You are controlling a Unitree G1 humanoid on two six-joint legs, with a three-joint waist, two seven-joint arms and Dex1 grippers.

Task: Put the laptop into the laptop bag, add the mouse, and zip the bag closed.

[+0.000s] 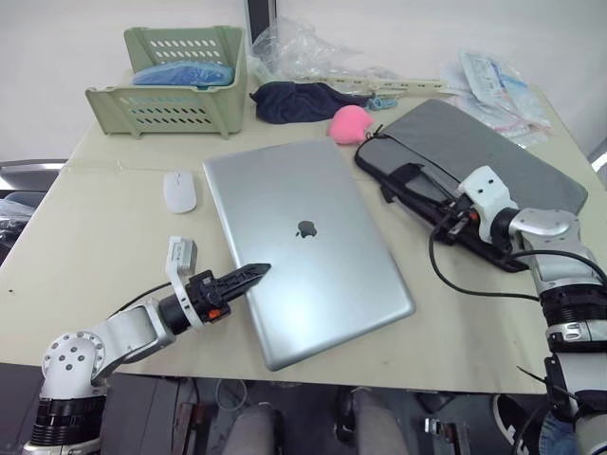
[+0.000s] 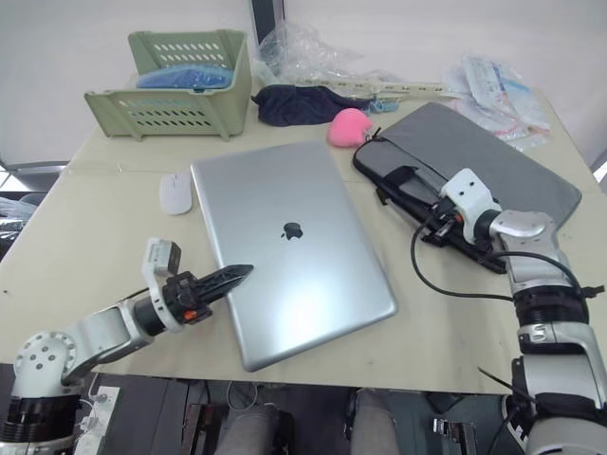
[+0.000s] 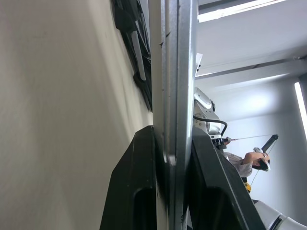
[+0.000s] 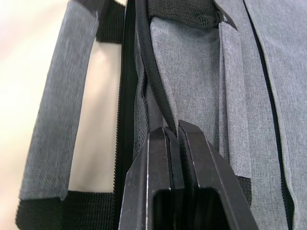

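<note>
My left gripper (image 1: 248,276) is clamped on the near left edge of the laptop (image 1: 308,246); in my left wrist view the thin silver edge runs straight up between my two black fingers (image 3: 132,191), one on each face of it. The laptop lies closed in the middle of the table (image 1: 85,256), logo up, turned at a slant so its near left corner points toward the table's near edge.

My right gripper (image 1: 453,224) is at the near left edge of the laptop bag (image 1: 484,156), and my right wrist view shows its fingers (image 4: 153,187) pinched narrow on a black edging strip of the bag, with grey fabric and a black strap handle beside it. The bag lies flat on the right side of the table, just right of the laptop and apart from it.

The mouse (image 1: 179,191) sits on the table left of the laptop's far left corner, near it but not touching.

At the far side stand a green basket (image 1: 180,85) with something blue inside, a dark navy cloth bundle (image 1: 294,100), a pink blob (image 1: 349,123) just beside the bag's far corner, and some clear plastic bags (image 1: 303,47).
</note>
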